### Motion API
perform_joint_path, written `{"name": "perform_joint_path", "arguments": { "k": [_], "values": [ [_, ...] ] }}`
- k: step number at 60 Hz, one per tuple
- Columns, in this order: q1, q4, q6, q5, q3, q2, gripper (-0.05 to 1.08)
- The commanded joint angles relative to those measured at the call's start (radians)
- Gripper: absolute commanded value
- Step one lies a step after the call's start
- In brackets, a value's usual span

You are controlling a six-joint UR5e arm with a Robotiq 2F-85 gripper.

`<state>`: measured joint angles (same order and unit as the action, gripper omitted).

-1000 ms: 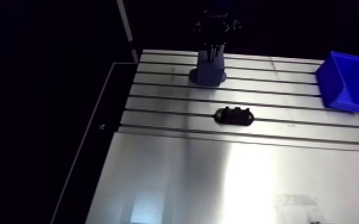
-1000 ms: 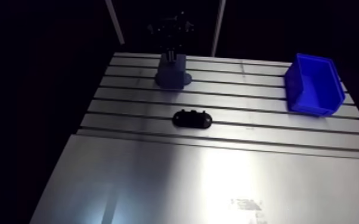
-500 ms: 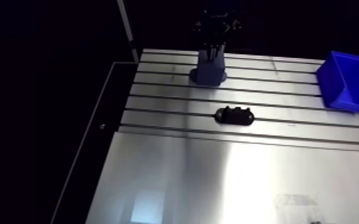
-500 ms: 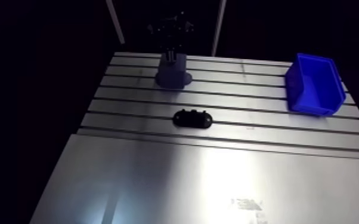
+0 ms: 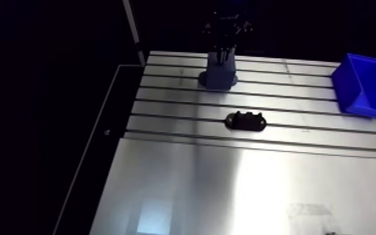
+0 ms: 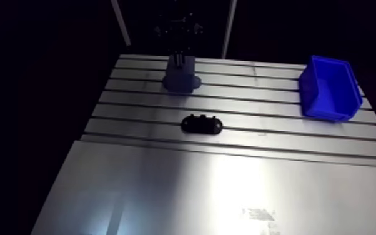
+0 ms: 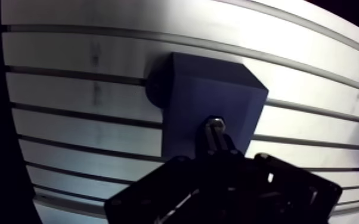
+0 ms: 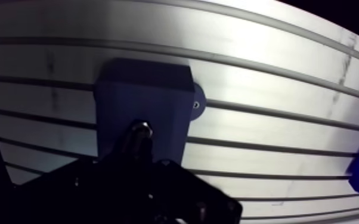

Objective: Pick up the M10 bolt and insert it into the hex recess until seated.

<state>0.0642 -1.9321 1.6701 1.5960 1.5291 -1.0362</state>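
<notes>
A dark blue-grey block (image 5: 218,76) stands on the slotted table (image 5: 240,187) near its far edge. In the arm view my gripper (image 5: 227,44) hangs straight above it. In the wrist view, a shiny metal bolt (image 7: 214,126) pokes out from between the dark fingers, and its end is over the top face of the block (image 7: 200,95). My gripper (image 7: 216,146) is shut on the bolt. Whether the bolt's end touches the block cannot be told, and the recess is hidden under it.
A black oval part (image 5: 245,120) with bumps on top lies on the slots nearer the middle of the table. A blue bin (image 5: 365,84) sits at the far right. A smooth metal plate covers the table's near half.
</notes>
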Motion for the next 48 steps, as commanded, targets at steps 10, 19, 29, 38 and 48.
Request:
{"name": "perform_joint_path", "arguments": {
  "k": [10,19,29,38,48],
  "values": [
    [-0.001,0.000,0.001,0.000,0.003,0.005,1.06],
    [-0.001,0.000,0.001,0.000,0.003,0.005,1.06],
    [-0.003,0.000,0.001,-0.001,-0.001,0.003,1.06],
    [-0.001,0.002,0.001,-0.004,-0.008,0.002,1.06],
    [0.002,0.005,0.001,-0.005,-0.011,-0.001,1.06]
  ]
}}
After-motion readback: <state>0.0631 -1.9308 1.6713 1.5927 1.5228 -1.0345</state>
